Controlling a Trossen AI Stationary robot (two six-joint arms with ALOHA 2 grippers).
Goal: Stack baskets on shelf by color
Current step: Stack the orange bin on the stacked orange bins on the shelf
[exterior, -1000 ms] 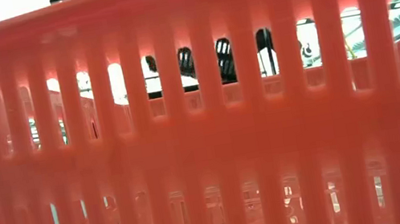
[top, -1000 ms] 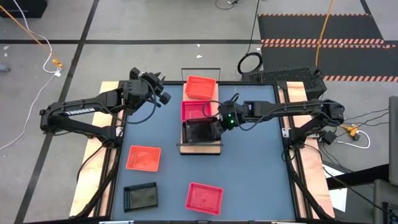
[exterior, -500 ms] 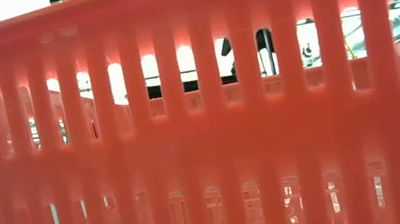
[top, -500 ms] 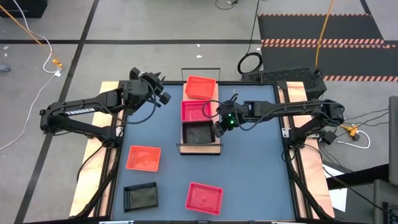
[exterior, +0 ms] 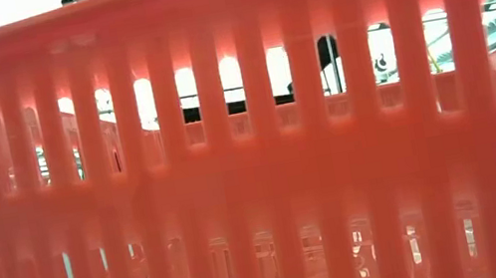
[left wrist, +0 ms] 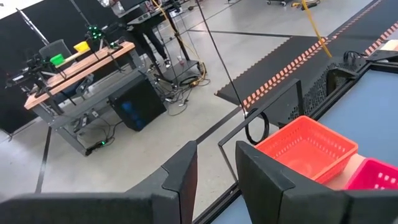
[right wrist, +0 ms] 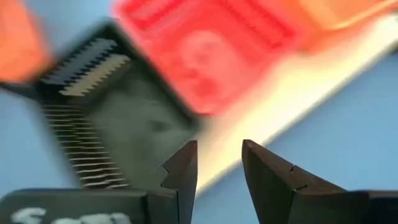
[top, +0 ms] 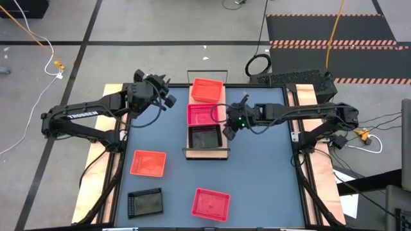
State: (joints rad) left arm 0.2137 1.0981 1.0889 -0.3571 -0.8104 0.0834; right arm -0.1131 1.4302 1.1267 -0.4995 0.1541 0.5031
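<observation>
High view: the right gripper (top: pixel 230 131) hovers just beside the right edge of the black basket (top: pixel 205 136) on the shelf (top: pixel 207 153), jaws apart, holding nothing. Three baskets sit in a row on the shelf: orange (top: pixel 207 90), pink-red (top: pixel 204 113), black. Three lie loose on the bench (top: pixel 263 173): orange (top: pixel 148 162), black (top: pixel 145 203), pink-red (top: pixel 210 204); the left gripper (top: pixel 166 97) waits nearer the first two

Low view: one pink-red basket wall fills it

Right wrist view: jaws spread, empty
</observation>
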